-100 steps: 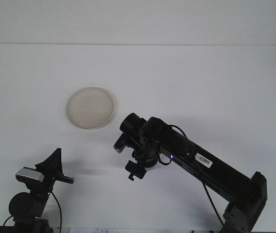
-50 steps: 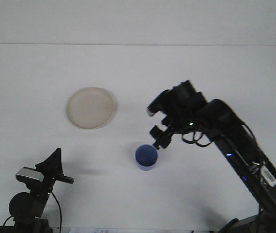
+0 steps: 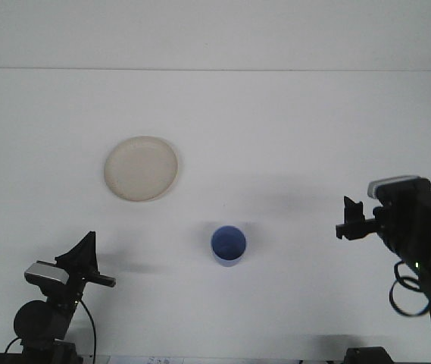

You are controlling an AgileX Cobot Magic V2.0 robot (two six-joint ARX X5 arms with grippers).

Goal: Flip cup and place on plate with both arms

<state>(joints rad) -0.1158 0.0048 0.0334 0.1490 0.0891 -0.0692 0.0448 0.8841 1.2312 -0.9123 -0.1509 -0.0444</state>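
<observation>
Cup (image 3: pixel 229 246) stands mouth-up, well left of right gripper (image 3: pixel 349 221); left gripper's jaws closed, right gripper's jaw opening cannot be told; plate (image 3: pixel 141 168) beyond.

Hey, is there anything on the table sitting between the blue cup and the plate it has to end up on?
No, nothing visible. The blue cup stands upright with only bare white table between it and the plate, which lies up and to its left. Both arms are off to the sides.
</observation>
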